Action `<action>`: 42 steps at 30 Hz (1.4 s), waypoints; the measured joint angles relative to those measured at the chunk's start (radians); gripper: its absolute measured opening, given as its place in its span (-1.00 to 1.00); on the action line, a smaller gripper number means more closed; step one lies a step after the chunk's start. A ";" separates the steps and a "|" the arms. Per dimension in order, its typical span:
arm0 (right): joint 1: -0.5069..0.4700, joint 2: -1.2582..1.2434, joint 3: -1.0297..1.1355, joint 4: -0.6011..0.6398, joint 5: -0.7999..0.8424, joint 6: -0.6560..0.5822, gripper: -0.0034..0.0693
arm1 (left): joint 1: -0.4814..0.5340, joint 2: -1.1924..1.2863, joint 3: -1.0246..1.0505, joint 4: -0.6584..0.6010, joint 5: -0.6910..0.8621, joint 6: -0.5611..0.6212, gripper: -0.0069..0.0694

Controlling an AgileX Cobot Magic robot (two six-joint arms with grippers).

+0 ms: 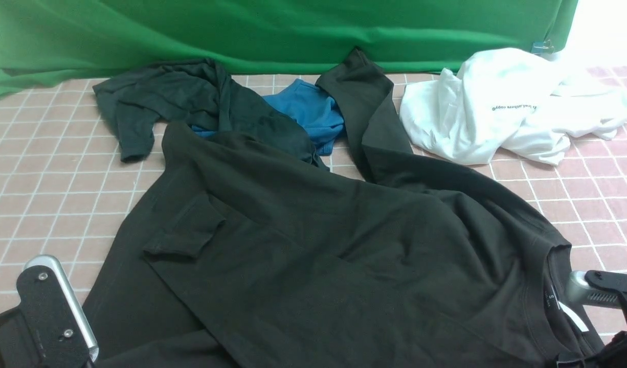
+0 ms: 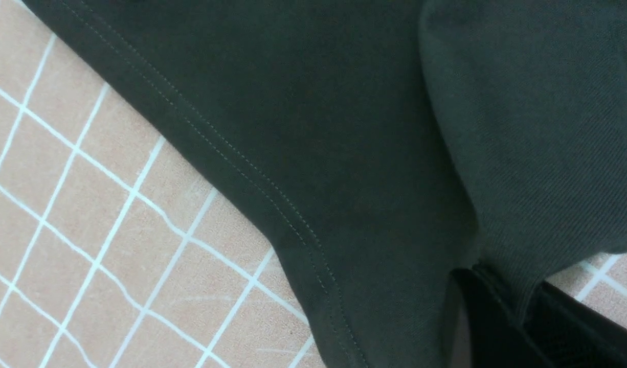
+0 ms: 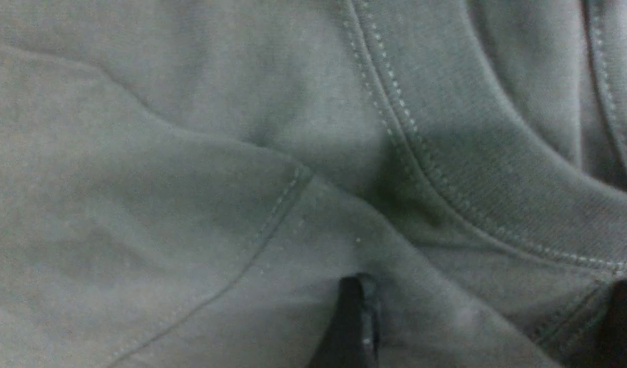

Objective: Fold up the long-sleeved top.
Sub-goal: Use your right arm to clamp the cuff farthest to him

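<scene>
The long-sleeved top, dark brownish-black, lies spread across the tiled table. One sleeve is folded over the body, its cuff lying near the hem. The other sleeve runs back toward the green cloth. At the near left, my left gripper is shut on a fold of the top by its stitched hem. At the near right, my right gripper stands open over the collar, its fingers wide apart with cloth lying between them.
Behind the top lie a greenish-black short-sleeved shirt, a blue garment and a crumpled white tee. A green backdrop closes off the far edge. Bare tiles show at the left.
</scene>
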 joint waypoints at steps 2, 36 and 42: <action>-0.001 0.024 -0.007 0.002 0.018 -0.035 0.60 | 0.000 0.000 0.000 0.000 -0.004 0.000 -0.72; 0.219 -0.104 -0.071 -0.182 0.481 0.095 -0.69 | 0.000 -0.061 0.000 -0.007 0.118 0.006 -0.72; 0.219 -0.105 -0.080 -0.192 0.497 0.078 -0.28 | 0.000 -0.061 0.000 -0.028 0.137 0.004 -0.72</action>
